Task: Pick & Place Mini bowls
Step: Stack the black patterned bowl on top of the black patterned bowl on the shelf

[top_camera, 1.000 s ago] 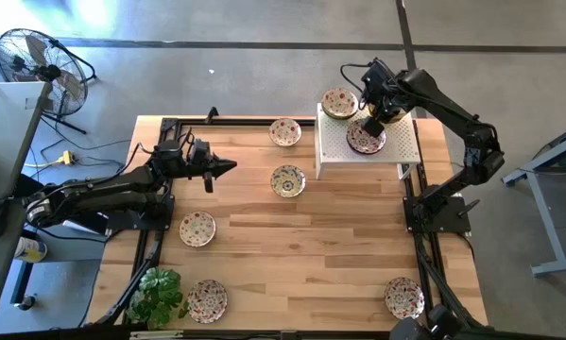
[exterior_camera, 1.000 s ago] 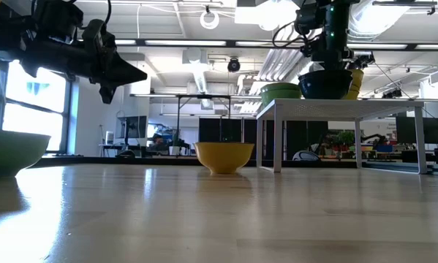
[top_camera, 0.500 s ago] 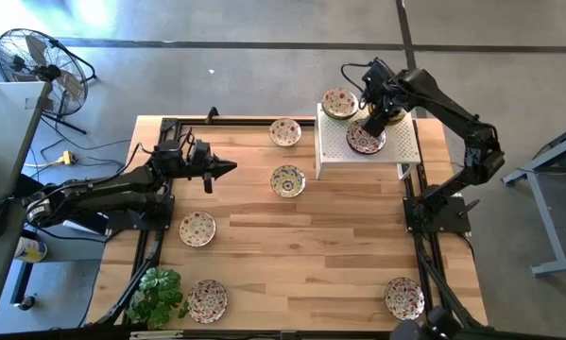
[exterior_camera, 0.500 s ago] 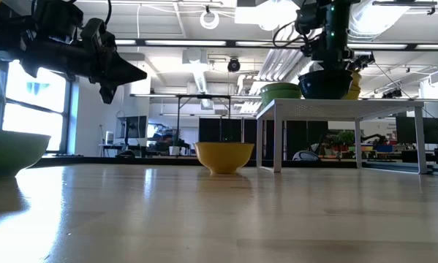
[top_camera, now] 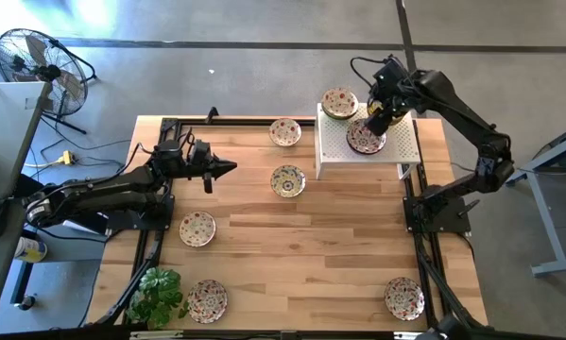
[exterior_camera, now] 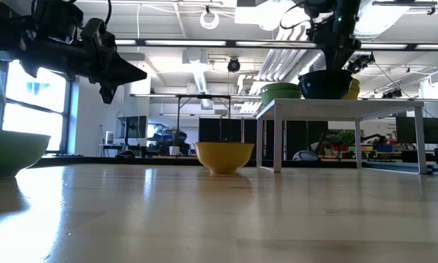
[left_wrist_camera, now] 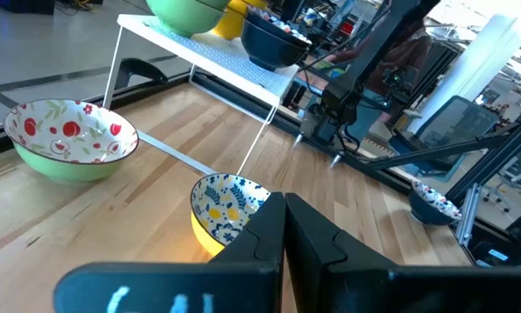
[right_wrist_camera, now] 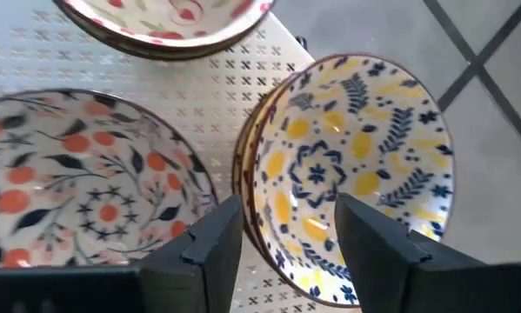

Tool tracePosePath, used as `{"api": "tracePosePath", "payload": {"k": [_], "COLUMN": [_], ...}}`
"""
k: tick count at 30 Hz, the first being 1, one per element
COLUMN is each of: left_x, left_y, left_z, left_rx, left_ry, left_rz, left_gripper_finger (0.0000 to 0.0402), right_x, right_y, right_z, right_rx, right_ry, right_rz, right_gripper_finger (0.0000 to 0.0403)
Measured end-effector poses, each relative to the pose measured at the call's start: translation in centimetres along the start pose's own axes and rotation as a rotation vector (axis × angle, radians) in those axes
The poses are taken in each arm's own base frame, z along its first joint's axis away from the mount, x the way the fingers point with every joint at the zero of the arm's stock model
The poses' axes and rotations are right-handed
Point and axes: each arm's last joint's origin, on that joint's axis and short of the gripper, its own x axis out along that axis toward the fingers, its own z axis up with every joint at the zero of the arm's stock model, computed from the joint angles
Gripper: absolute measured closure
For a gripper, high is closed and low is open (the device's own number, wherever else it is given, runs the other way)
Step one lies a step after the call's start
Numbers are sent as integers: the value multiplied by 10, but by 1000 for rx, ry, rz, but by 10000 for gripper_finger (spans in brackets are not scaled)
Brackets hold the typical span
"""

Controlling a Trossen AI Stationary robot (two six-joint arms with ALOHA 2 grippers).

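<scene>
Mini bowls sit in three places on the white perforated stand (top_camera: pixel 398 144), some stacked: a red-patterned one (top_camera: pixel 339 102), an orange-and-dark floral one (top_camera: pixel 365 139) and a yellow-and-blue one (right_wrist_camera: pixel 356 165). My right gripper (right_wrist_camera: pixel 288 209) hovers open just above the yellow-and-blue bowl's near rim, pointing steeply down, and touches nothing. In the low view it (exterior_camera: pixel 341 60) stands above the bowls' rims. More mini bowls (top_camera: pixel 287 179) (top_camera: pixel 284 131) (top_camera: pixel 197 228) rest on the wooden table. My left gripper (top_camera: pixel 228 168) is shut and level above the table, left of the middle bowl, and holds nothing.
Two more bowls (top_camera: pixel 207 299) (top_camera: pixel 403 297) lie near the table's front edge. A green plant (top_camera: pixel 158 293) stands at the front left corner. The stand's thin legs (exterior_camera: pixel 277 139) rise from the back right of the table. Bare wood spans the middle.
My right gripper has opened and risen a little above the bowls on the stand, tipping slightly; the yellow-and-blue bowl stays on the stand.
</scene>
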Motion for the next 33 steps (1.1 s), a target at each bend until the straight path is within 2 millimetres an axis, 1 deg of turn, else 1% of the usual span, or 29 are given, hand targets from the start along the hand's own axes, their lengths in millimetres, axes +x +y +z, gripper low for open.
{"api": "tracePosePath", "payload": {"k": [8,11,14,17,19,20,21,24,27,30,33], "left_x": [0,0,0,0,0,0,0,0,0,0,0], "left_y": [0,0,-1,0,0,0,0,1,1,1,1], "left_z": [0,0,0,0,0,0,0,0,0,0,0], "left_rx": [0,0,0,-14,-71,-89,-97,-100,-98,-92,-89], "left_ry": [2,5,6,7,4,1,-1,-1,-4,-5,-4], "left_rz": [-7,-14,-18,-17,-7,1,10,16,22,26,28], "left_gripper_finger": [401,401,401,401,401,401,401,401,401,401,401], "right_x": [-1,-3,-10,-23,-33,-38,-42,-53,-59,-55,-40], "right_y": [1,2,3,7,12,15,17,28,39,53,67], "right_z": [0,0,-1,1,4,6,8,14,20,27,29], "right_rx": [21,26,46,43,12,-1,-12,-48,-90,-135,-134], "right_ry": [-11,-24,-70,-194,-302,-351,-399,-506,-592,-718,-830], "right_rz": [36,71,119,181,232,257,275,304,331,413,529], "right_gripper_finger": [243,265,304,353,386,394,397,384,382,396,399]}}
